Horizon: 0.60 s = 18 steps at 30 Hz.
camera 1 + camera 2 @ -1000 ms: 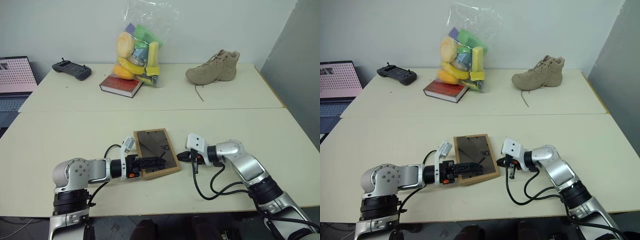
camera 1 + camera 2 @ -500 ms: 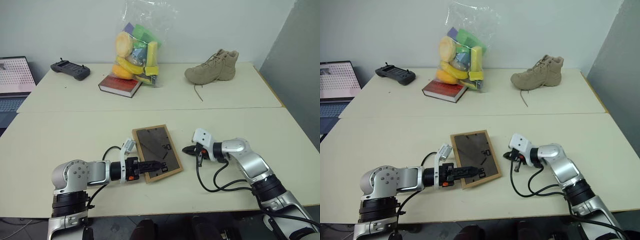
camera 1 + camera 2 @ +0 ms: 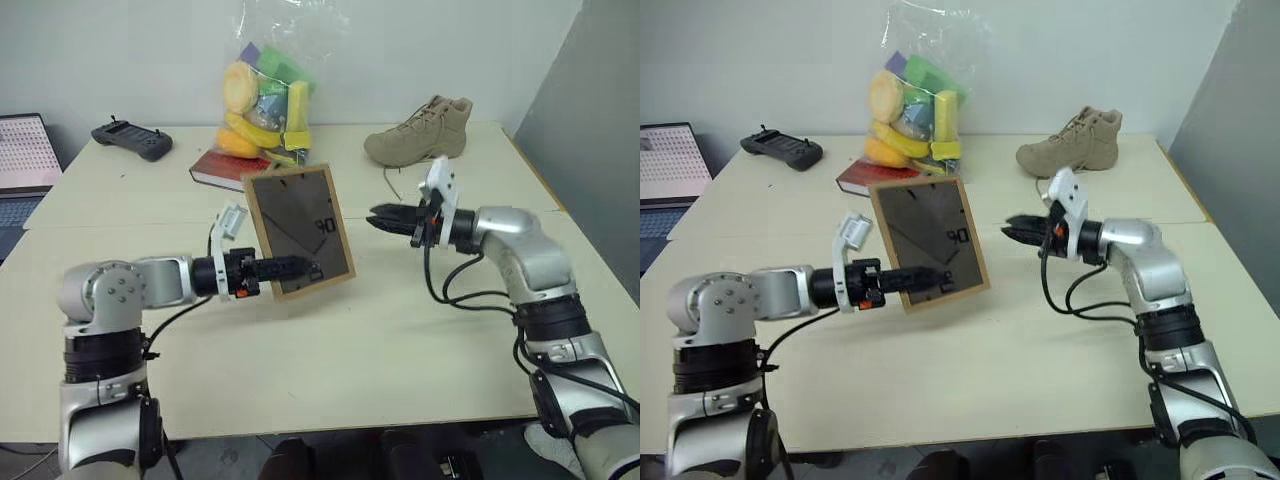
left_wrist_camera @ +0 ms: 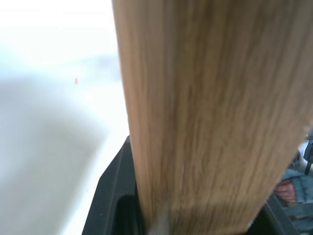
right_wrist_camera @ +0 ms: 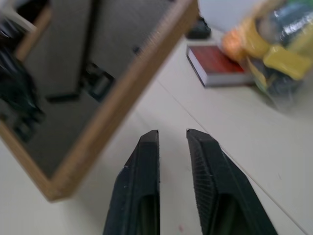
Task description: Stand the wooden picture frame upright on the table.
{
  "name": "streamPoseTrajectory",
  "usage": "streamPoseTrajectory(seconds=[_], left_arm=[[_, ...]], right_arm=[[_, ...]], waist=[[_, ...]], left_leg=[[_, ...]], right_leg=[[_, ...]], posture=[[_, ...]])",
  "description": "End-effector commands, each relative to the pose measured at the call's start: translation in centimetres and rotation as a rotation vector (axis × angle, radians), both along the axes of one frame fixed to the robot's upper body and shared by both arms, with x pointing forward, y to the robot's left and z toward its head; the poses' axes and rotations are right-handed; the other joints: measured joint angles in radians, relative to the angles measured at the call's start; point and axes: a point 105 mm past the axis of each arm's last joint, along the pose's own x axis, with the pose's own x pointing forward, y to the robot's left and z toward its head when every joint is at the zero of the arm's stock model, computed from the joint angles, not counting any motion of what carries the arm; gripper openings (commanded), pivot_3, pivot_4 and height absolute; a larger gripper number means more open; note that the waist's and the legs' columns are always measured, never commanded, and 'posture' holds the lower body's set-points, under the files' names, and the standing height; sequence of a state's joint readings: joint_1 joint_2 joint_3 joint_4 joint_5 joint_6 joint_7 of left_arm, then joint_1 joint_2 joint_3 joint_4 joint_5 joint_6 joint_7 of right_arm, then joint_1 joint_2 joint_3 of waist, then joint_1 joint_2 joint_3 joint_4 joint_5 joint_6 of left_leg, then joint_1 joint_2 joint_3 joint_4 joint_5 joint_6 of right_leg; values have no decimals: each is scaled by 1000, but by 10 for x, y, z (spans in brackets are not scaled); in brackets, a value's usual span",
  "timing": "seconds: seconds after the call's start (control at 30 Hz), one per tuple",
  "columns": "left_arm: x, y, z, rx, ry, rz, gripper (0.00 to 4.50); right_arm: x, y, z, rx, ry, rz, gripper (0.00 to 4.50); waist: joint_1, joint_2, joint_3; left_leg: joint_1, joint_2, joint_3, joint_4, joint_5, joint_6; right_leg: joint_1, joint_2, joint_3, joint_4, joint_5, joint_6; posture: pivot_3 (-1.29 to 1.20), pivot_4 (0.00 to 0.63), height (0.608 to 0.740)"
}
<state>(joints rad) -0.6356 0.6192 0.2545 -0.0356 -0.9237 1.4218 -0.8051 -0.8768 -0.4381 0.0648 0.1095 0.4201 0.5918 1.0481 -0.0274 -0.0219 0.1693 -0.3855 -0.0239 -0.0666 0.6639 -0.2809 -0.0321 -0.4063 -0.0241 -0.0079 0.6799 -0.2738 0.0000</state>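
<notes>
Left tool (image 3: pixel 290 268) is clamped on the left edge of the wooden picture frame (image 3: pixel 298 230), near its lower corner, holding it clear of the counter (image 3: pixel 330 350) — dark back panel with black marks faces the head camera, frame tilted, its top leaning toward the far edge. It hangs over the middle of the counter, near the seam. Right tool (image 3: pixel 382 218) points toward the frame's right edge, near it but apart; fingers slightly apart, nothing between them.

Far side of the counter, head views: clear bag of coloured items (image 3: pixel 265 85) at the far edge, red-covered book (image 3: pixel 222 170) just in front of it and touching it, tan boot (image 3: pixel 418 132) toward the far right corner, black controller (image 3: pixel 131 139) toward the far left corner. Laptop (image 3: pixel 20 160) sits off the left edge.

Left wrist view: light wood grain of the frame (image 4: pixel 205 117) runs right up against the camera, one black finger (image 4: pixel 115 191) pressed at its side.

Right wrist view: two black fingers (image 5: pixel 139 186) with a narrow gap, empty — pale counter (image 5: pixel 234 147) below them. Frame's corner and dark panel (image 5: pixel 93 88) sit beside the fingertips, not touching. Red book (image 5: pixel 220 63) and the bag (image 5: pixel 274 44) are beyond, well apart from the tool.
</notes>
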Motion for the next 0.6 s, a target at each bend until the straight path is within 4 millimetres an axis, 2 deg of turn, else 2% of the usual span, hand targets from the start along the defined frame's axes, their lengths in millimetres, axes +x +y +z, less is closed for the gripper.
streamPoseTrajectory(seconds=[0.03,0.17,0.33,0.4,0.53,0.6], left_arm=[[4,1,16,9,-86,-25,1269],[13,1,13,74,-140,-4,1269],[8,-7,6,114,-166,-63,1269],[8,-8,6,105,-163,-64,1269],[8,-11,4,112,-178,-64,1269],[8,-10,1,118,-179,-59,1269]], right_arm=[[-14,17,27,60,15,129,2114],[-20,38,31,56,18,204,3030],[-19,63,16,-6,-12,224,4182],[-15,72,10,-28,-22,214,4453],[-5,85,3,-62,-50,168,4453],[-10,87,7,-50,-59,199,4453]], waist=[[-1,0,0],[-2,0,0],[-2,0,0],[-3,0,0],[-5,0,0],[-5,0,0]], left_leg=[[0,0,0,0,0,0],[0,0,0,0,0,0],[-1,0,0,0,0,0],[-1,0,0,0,0,0],[-1,0,0,0,0,0],[-2,0,0,0,0,0]], right_leg=[[0,0,0,0,0,0],[-1,0,0,0,0,0],[-1,0,1,0,0,0],[-1,0,0,0,0,0],[-3,0,1,1,0,0],[-3,0,0,1,0,0]], posture=[[0,150,740],[0,150,740],[0,150,740],[0,150,740],[0,150,740],[0,150,740]])
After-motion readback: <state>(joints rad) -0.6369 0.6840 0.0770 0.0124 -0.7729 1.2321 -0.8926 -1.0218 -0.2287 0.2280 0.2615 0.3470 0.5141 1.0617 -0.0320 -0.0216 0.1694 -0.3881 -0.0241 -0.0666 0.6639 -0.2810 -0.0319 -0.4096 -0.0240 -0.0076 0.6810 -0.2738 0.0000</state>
